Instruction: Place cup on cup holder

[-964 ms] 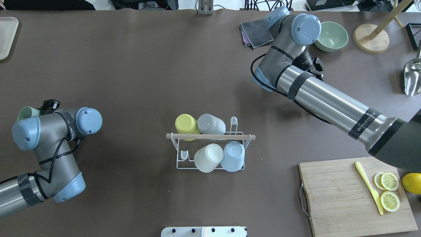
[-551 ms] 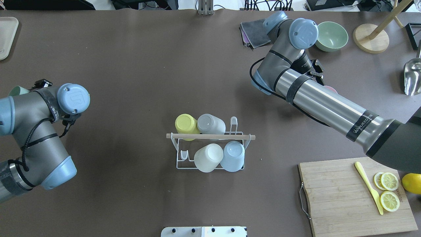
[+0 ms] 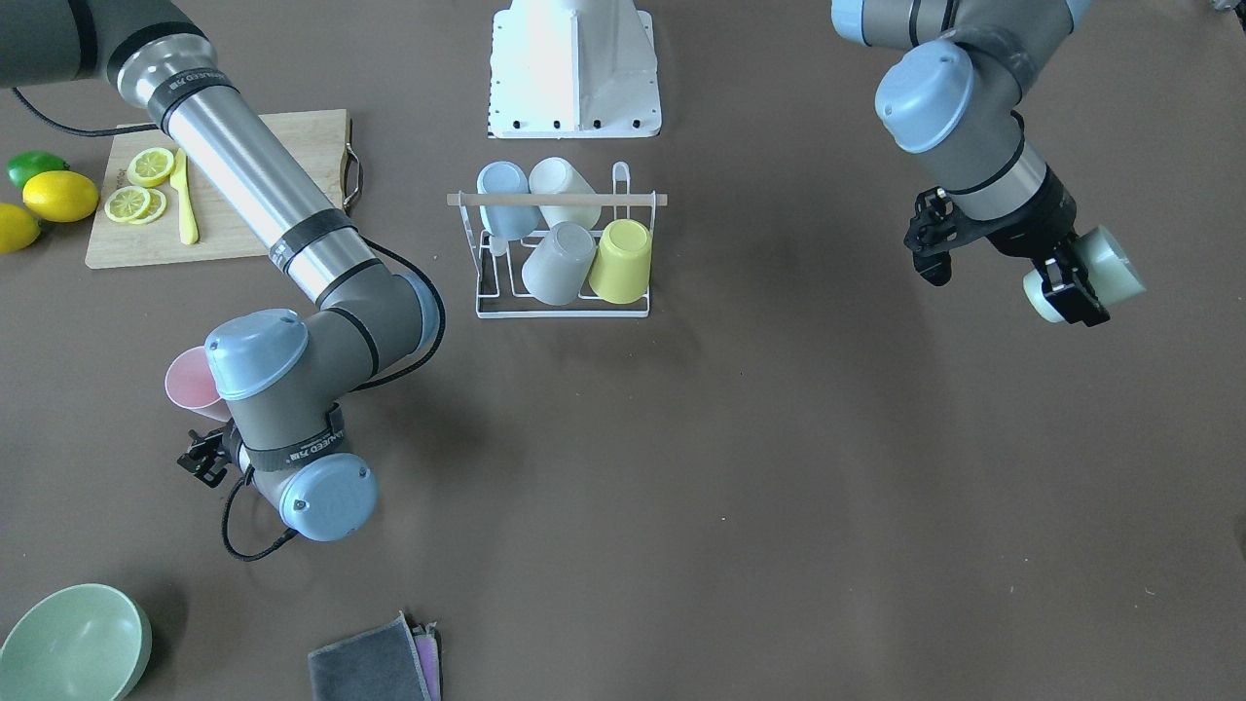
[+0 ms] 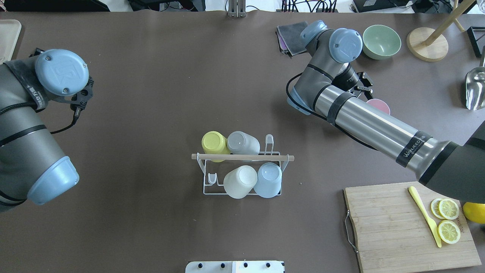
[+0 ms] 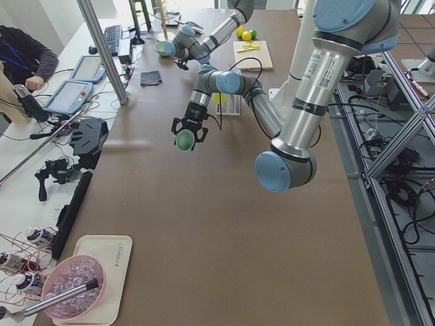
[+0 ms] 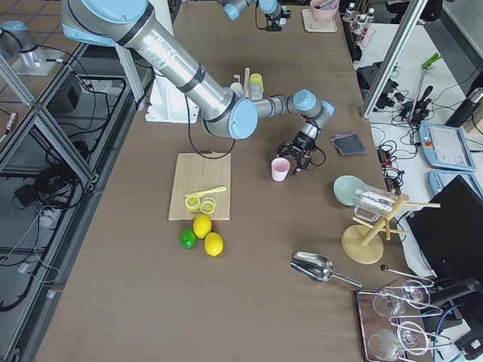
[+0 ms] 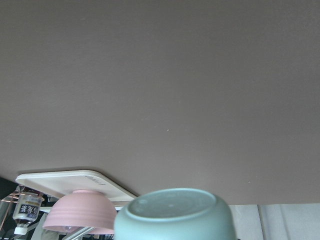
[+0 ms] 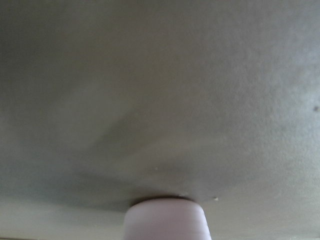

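Observation:
The white wire cup holder (image 4: 212, 186) with a wooden rod stands mid-table and bears a yellow (image 4: 214, 142), a grey (image 4: 241, 142), a white (image 4: 239, 182) and a light blue cup (image 4: 268, 179); it also shows in the front view (image 3: 487, 292). My left gripper (image 3: 1071, 285) is shut on a pale green cup (image 3: 1100, 265), held on its side above the table far to the rack's left. It is hidden under the wrist in the overhead view. My right gripper (image 6: 296, 158) is open at a pink cup (image 4: 379, 105), far right of the rack.
A chopping board (image 4: 394, 235) with lemon slices and a yellow knife lies at the near right, lemons beside it. A green bowl (image 4: 381, 41), grey cloth (image 4: 291, 38), wooden stand (image 4: 427, 43) and metal scoop (image 4: 475, 89) sit at the far right. A tray (image 4: 7, 38) lies far left.
My left arm has swung away from the robot, carrying the green cup out of the overhead view. My right arm has shifted slightly and the pink cup has come into sight beside its forearm.

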